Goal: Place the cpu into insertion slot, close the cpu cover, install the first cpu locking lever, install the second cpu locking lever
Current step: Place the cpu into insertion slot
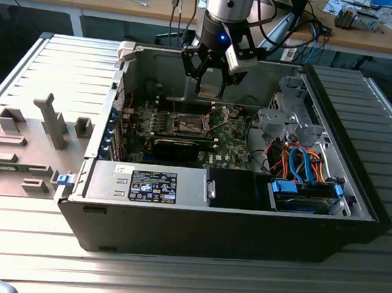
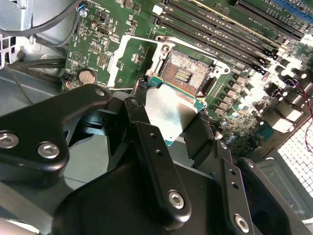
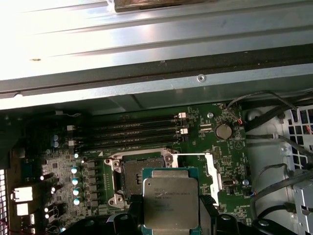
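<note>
One end effector [image 2: 171, 122] clamped on the cpu [image 3: 171, 203] by two opposite edges | cpu: flat square, silver-grey printed top, green rim, above the insertion slot [image 3: 139, 176], not seated | slot: dark centre, metal rim | cpu cover [image 3: 211, 171]: swung open beside slot | green motherboard [image 1: 228, 132] inside open computer case [image 1: 177, 213]

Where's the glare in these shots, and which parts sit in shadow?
First wrist view: the ribbed metal past the case wall is blown out white; the cpu is evenly lit. Second wrist view: the board washes out along one edge, and the cpu top glints. Exterior view: even light, the case inside dimmer.
</note>
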You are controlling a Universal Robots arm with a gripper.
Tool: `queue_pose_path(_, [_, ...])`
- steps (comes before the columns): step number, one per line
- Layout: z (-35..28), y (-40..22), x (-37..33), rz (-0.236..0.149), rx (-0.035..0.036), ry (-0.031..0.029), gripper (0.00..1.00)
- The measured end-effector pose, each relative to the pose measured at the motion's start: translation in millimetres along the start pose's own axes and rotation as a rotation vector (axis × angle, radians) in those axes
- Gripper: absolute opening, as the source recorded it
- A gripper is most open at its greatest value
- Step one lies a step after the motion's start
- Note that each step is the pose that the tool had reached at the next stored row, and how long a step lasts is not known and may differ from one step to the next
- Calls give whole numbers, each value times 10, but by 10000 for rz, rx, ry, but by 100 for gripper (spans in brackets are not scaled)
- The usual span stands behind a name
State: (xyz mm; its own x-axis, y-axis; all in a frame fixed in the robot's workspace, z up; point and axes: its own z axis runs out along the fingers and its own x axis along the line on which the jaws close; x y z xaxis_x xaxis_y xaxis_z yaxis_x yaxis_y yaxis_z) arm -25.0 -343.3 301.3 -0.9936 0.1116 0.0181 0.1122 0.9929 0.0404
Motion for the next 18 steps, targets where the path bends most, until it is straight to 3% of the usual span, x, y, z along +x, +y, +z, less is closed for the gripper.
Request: queue_pose_path(18, [1, 0, 0, 184, -4, -7, 54])
